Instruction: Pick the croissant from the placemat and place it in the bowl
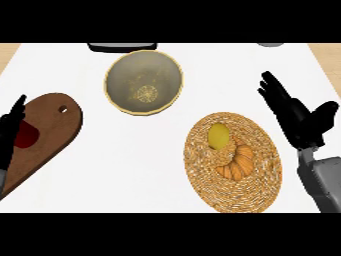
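Note:
A golden-brown croissant (236,162) lies on the round woven placemat (236,192) at the lower right, next to a yellow lemon-like fruit (218,136). The bowl (143,82), grey-green inside with a yellow rim, stands at the upper middle of the white counter. My right hand (295,117) hovers open just right of the placemat, fingers straight and pointing away, thumb spread, not touching the croissant. My left hand (3,137) rests open at the left edge, seen edge-on over the wooden board.
A brown wooden cutting board (51,125) lies at the left with a red item (27,135) on it, partly hidden by my left hand. A dark object (121,47) and a grey one (271,44) sit at the counter's far edge.

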